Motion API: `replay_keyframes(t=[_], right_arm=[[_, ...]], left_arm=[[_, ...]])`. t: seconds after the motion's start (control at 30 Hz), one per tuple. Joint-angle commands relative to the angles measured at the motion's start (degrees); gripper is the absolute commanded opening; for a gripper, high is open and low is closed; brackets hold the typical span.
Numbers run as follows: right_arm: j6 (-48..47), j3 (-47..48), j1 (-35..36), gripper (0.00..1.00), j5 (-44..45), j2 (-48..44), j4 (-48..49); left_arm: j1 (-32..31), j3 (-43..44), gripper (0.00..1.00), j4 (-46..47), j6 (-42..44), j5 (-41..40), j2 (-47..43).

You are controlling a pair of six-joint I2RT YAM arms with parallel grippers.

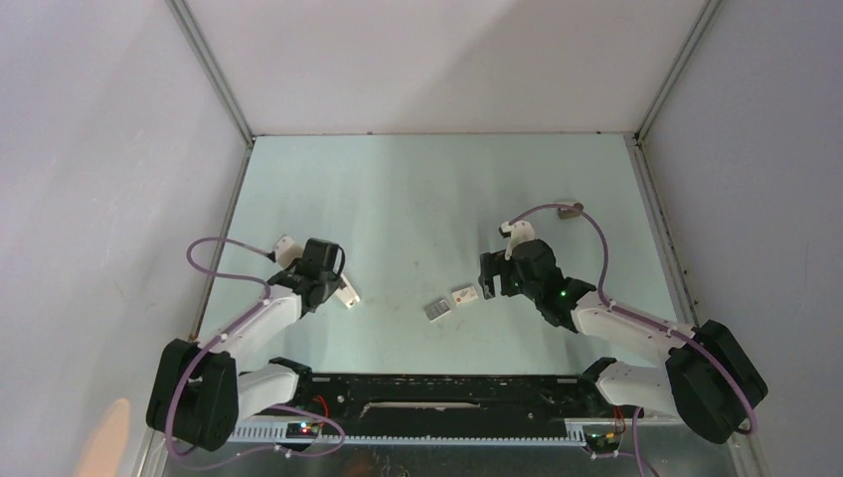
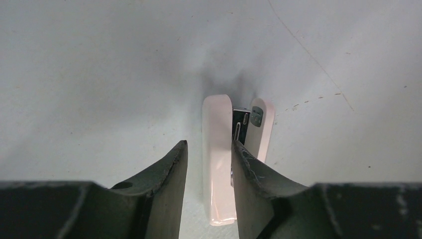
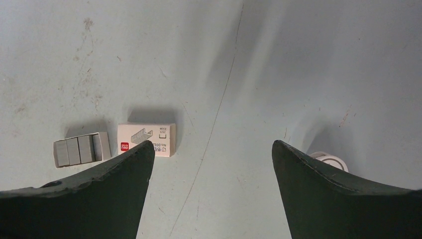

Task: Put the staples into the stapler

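None loaded yet: staples (image 3: 79,149) sit in their tray beside the box (image 3: 147,138), well apart from the stapler (image 2: 217,164); right gripper (image 3: 211,147) hangs wide and empty above them, left gripper (image 2: 209,149) narrow astride the stapler, grip unclear.

Pale green table (image 1: 418,189), scuffed, with one thin scratch (image 3: 219,99) across it. Plain white walls (image 1: 437,60) on three sides, metal posts (image 1: 214,75) at the back corners. Light even, shadows soft. Orange glow (image 1: 104,432) low on the left wall.
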Motion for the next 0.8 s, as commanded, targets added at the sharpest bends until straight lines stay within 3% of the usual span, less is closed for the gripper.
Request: replay_keyframes(t=[0.0, 0.23, 0.6, 0.77], right_arm=[[-0.61, 2.77, 0.48, 0.9, -0.08, 0.66, 1.47], [-0.51, 2.82, 1.18, 0.9, -0.92, 0.16, 1.6], [1.61, 2.82, 2.57, 0.89, -10.93, 0.07, 4.85], [5.17, 4.05, 2.67, 0.89, -16.67, 1.04, 7.3]], left_arm=[[0.42, 0.02, 0.41, 2.8, 0.58, 0.4, 2.61], [0.46, -0.15, 0.32, 4.13, 1.37, 1.27, 4.32], [-0.11, 0.12, 0.01, 6.91, 8.62, 3.78, 0.66], [-1.87, 0.6, 0.0, 8.58, 13.39, 4.21, -2.22]])
